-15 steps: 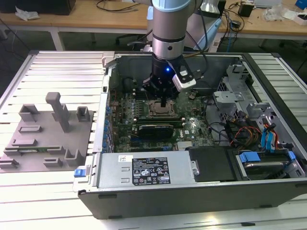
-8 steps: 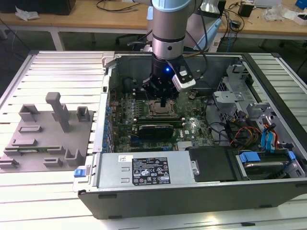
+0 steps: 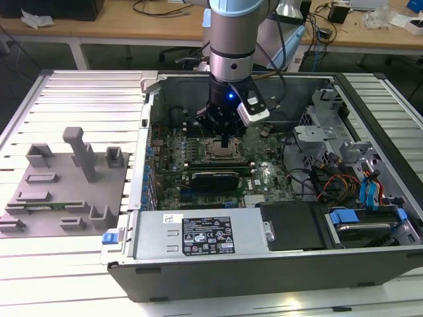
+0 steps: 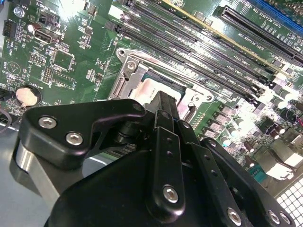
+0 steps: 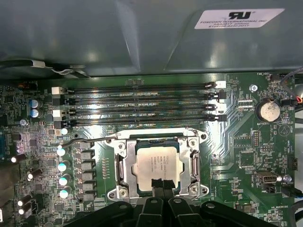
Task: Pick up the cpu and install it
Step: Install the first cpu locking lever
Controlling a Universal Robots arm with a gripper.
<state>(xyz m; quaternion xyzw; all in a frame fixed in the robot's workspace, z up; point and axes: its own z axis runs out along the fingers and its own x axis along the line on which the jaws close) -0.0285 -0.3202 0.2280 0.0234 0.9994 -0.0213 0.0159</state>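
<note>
A pale silver ribbed metal worktable [image 3: 79,86] spreads across the foreground under bright, even light. Behind it, a light wooden-topped bench on white legs [image 3: 119,23] stands toward the exterior view's left and a second wooden bench [image 3: 370,39] toward its right (black cables [image 3: 158,6] and crumpled white paper [image 3: 36,18] lie on the first). A dark floor [image 3: 43,56] shows beneath them.

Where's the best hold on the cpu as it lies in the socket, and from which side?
Probably its thin rim, on two opposite edges, coming straight down from above. The cpu lies flat, pale top up, inside the socket frame, whose metal rails block any sideways approach. The gripper is over one edge.
</note>
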